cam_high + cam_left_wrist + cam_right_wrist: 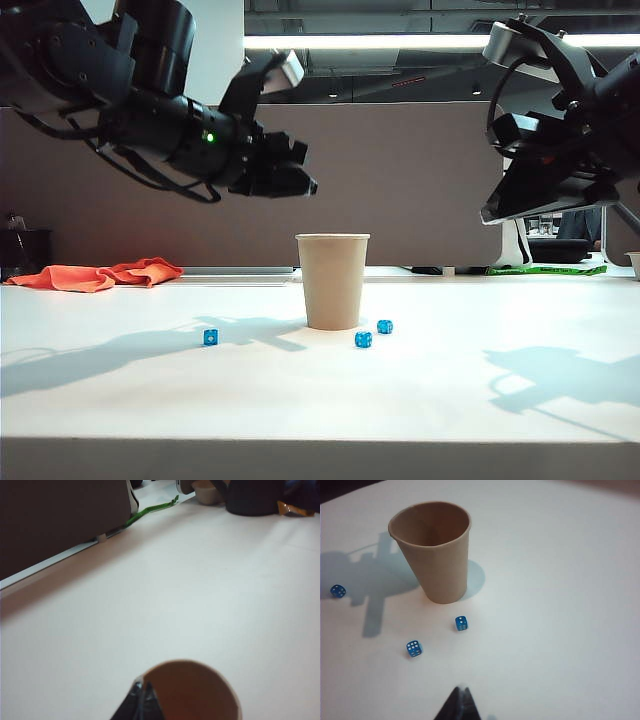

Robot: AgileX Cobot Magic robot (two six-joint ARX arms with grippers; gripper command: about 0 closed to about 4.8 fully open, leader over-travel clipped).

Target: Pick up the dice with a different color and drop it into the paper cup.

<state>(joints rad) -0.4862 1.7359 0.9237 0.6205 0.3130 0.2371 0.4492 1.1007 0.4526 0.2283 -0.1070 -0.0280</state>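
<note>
At the far left of the exterior view we see an orange cloth (100,275) lying crumpled at the back of the white worktop (320,400). Above it the left end effector (300,175) hangs in the air, up and to the left of the paper cup (332,280); its tips are pressed together with nothing between them, and its wrist view shows them over the cup's rim. One blue die (210,337) sits apart on the left of the cup, and two more (363,339) (385,326) lie just beside its base on the right. We cannot find the orange die in any view, and what the cup holds is not visible. The right end effector (461,702) is held high at the right, well away from the cup, its tips also together and holding nothing.
</note>
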